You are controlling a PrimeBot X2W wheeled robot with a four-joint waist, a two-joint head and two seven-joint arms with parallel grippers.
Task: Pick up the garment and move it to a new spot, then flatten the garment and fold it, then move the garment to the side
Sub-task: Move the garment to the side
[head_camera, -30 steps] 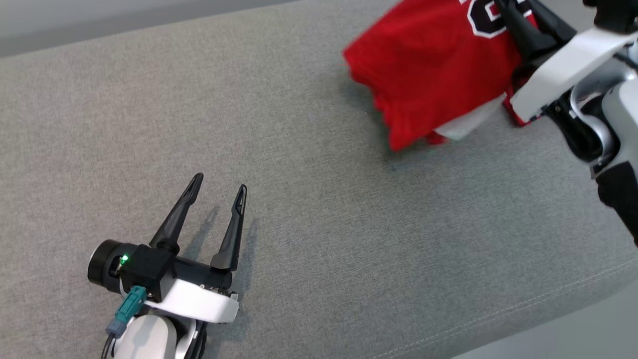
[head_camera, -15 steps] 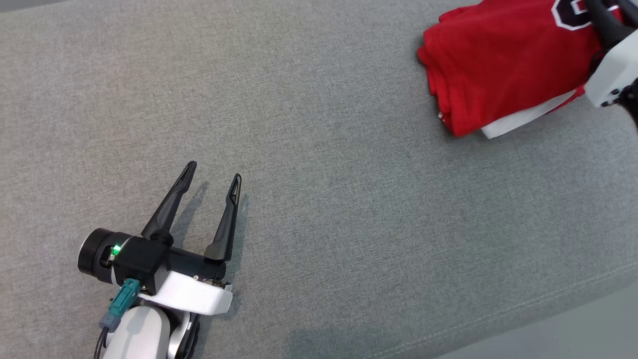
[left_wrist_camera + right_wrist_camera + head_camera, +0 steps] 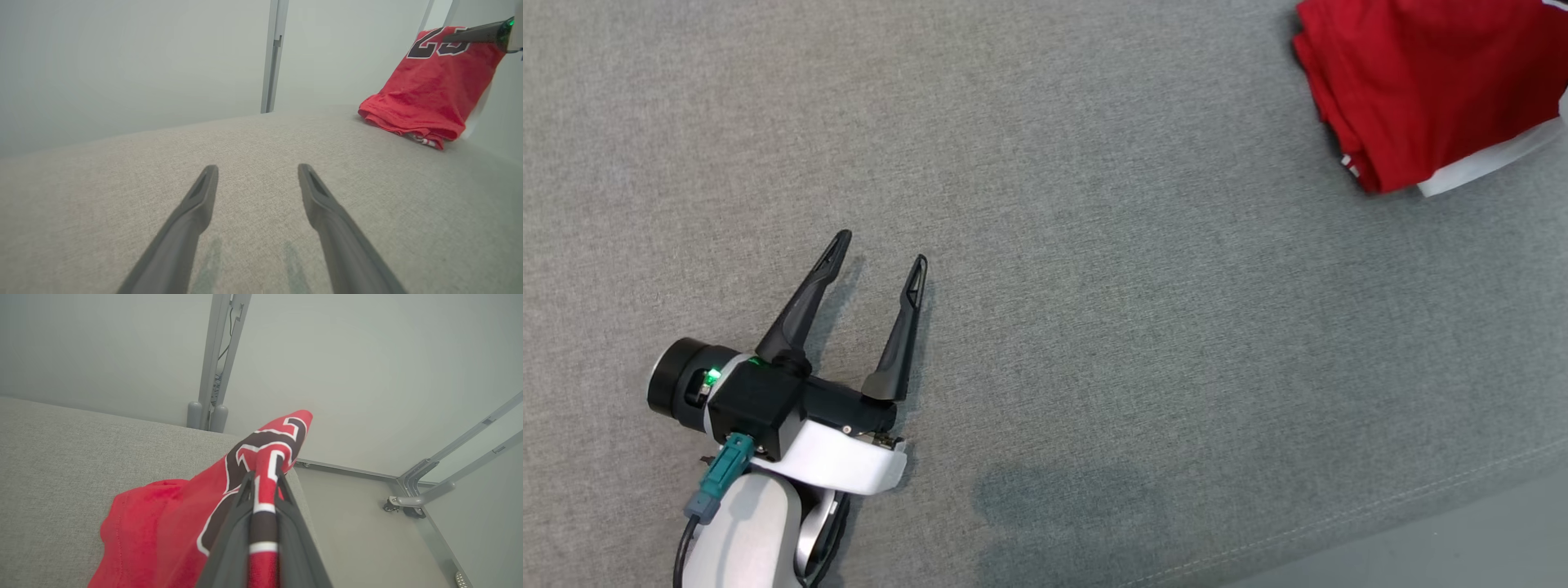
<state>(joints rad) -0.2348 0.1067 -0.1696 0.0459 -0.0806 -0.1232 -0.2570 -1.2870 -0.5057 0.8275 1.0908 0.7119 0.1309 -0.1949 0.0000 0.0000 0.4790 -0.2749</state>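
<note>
Between the clenched fingers of the right gripper (image 3: 263,479), grips a ridge of the red garment (image 3: 163,526) right at the printed number. Trails the rest of the folded cloth back and down from the fingertips onto the grey cushion (image 3: 61,457). Seen from the left wrist, rests by its lower folded edge on the cushion, with the gripped corner raised. Lies well ahead and to the right of the left gripper (image 3: 882,249), which is spread wide, holding nothing, low over bare cushion.

Against a second ago: lies markedly farther from the left fingertips, carried rightward toward the cushion's end, with the bundle tidier and less billowed. Owes part of that to a head-camera shift, judging by the left fingers' slightly higher place in that view. Reads as the closing step, with the already folded garment going to the side. Probably remains only to set it down and release. Calls for care against folds sliding apart on the drag.
</note>
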